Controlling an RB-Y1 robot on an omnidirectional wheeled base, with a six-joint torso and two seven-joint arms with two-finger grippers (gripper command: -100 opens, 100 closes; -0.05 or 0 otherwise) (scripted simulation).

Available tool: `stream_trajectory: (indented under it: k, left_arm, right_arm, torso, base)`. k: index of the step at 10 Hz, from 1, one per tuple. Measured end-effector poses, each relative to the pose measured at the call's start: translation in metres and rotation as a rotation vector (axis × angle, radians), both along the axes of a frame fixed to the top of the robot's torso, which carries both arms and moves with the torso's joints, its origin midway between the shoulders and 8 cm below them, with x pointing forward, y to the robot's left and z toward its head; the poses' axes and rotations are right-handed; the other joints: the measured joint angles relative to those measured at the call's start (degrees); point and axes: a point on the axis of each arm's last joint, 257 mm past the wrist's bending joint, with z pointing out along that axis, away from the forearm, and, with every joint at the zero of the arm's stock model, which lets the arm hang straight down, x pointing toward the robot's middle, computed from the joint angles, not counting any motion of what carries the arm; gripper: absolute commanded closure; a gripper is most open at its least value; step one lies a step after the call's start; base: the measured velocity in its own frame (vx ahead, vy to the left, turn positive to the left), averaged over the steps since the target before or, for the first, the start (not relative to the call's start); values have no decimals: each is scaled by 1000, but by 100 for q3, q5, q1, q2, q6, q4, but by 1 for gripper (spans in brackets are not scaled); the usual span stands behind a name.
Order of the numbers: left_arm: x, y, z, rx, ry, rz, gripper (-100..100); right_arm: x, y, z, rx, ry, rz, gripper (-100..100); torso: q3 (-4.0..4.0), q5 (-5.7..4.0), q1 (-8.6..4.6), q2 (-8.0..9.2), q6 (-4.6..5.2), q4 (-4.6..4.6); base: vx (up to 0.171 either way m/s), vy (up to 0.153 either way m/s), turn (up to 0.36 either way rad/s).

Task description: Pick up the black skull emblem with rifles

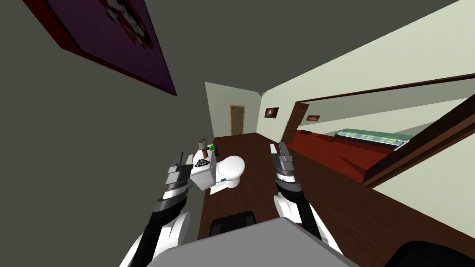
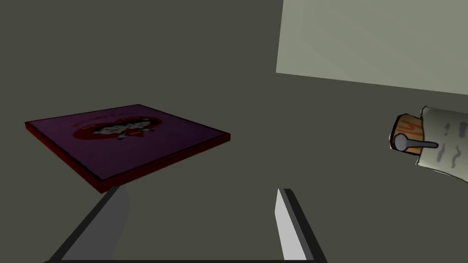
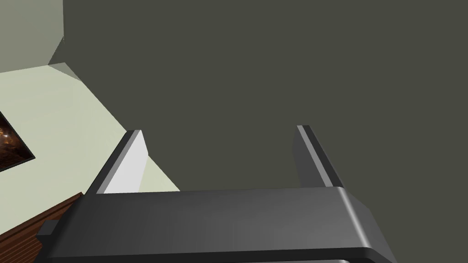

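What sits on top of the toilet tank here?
On the toilet tank: a small black emblem, a brown-and-grey object and a green object. The left gripper covers the tank's wall-side edge.

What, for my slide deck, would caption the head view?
Left gripper near the black emblem on the white toilet tank; right gripper apart.

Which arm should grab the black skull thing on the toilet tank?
Probably left. The left tool is open beside the toilet tank where the black emblem lies; the right tool is farther away.
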Motion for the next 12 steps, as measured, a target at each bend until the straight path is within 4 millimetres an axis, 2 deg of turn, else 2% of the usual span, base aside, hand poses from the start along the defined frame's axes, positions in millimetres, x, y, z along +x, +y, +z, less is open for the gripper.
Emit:
stream_trajectory:
  k: [1, 7, 12]
  left_arm:
    - [6, -1, -4, 11, 17, -9, -100]
    - [72, -2, -45, 54, 177, -39, -100]
    - [121, 5, -80, 68, 309, -36, -100]
  right_arm:
    - [0, 0, 0, 0, 0, 0, 0]
    - [0, 0, 0, 0, 0, 0, 0]
    - [0, 0, 0, 0, 0, 0, 0]
  torso:
    - [1, -2, -9, 2, 1, 0]
    - [-1, -3, -16, -2, 1, 0]
    - [-1, -4, -19, -1, 0, 0]
  base:
    - [-22, -57, 1]
    - [-11, -54, 3]
    - [-7, -47, 7]
